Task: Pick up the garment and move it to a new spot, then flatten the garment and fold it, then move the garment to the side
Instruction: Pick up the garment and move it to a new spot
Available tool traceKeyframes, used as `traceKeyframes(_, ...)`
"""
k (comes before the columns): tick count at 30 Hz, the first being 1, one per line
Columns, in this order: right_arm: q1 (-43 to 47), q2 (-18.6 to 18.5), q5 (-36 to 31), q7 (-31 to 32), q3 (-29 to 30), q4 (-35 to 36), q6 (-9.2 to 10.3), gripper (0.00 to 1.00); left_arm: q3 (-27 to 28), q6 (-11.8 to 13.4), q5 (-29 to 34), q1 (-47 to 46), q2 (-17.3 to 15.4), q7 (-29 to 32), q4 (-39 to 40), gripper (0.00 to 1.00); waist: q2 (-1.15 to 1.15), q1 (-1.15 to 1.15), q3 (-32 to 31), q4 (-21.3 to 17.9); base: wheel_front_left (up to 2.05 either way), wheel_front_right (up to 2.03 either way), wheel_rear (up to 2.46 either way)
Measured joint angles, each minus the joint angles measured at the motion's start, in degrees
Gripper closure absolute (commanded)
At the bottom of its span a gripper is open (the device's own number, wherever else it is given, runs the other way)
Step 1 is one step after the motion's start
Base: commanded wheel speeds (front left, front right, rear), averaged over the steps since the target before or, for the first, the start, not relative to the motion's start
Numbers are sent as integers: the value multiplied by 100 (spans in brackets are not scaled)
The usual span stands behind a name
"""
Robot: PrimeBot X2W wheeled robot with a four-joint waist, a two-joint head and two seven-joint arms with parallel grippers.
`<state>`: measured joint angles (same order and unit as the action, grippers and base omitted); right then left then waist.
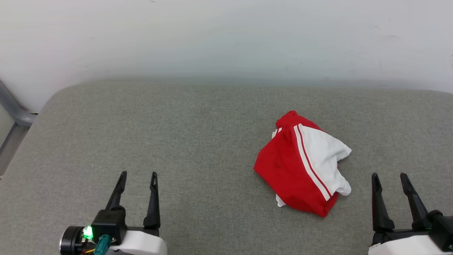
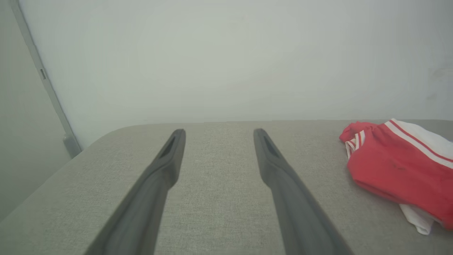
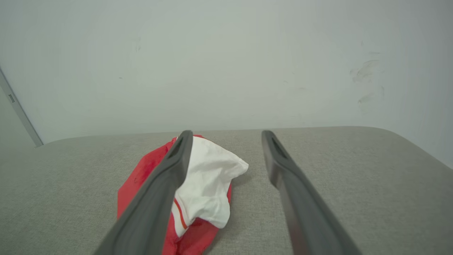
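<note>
Wall (image 1: 226, 35): 1x, pale, plain, behind everything.

Bench (image 1: 177, 141): 1x, grey fabric top, rounded corners, back edge vs the wall. We reckon the wide top is there to give room to spread + fold.

Garment (image 1: 300, 166): 1x, sits right of centre on the bench as a crumpled heap. Red body, white sleeve bunched on top, red/white stripe trim. No print visible from here. Nothing touches it. We judge the heap = start state, pick not begun.

Claws: 2x, 4 fingers total. Left claw (image 1: 138, 174) and right claw (image 1: 389, 175) both sit at the near edge w/ fingers pointing at the wall, jaws spread wide, nothing between them. Looks like a ready pose to us.

Left claw is well apart from the garment, which lies off to its right in the left wrist view. Right claw is near it, garment ahead and to its left. In the right wrist view one finger overlaps the cloth, but the head view shows a gap, so no contact. We'd expect the right claw to take the pick.
</note>
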<state>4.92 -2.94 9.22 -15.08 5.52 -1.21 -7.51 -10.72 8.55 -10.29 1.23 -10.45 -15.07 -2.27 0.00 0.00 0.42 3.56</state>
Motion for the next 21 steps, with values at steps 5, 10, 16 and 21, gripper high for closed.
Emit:
traceKeyframes(5,58,0,101,0,29,-71,0,0,55,-241,282,88,167,0,-64,0,0,0,-33,8,0,0,0)
traceKeyframes(10,102,0,190,0,46,-143,0,0,158,-385,452,135,290,0,-119,0,0,0,-59,12,0,0,0)
traceKeyframes(16,135,0,245,0,60,-218,0,0,249,-402,669,196,356,0,-159,0,0,0,-77,14,0,0,0)
traceKeyframes(21,177,0,286,0,63,-252,0,0,304,-438,761,216,375,0,-188,0,0,0,-91,21,0,0,0)
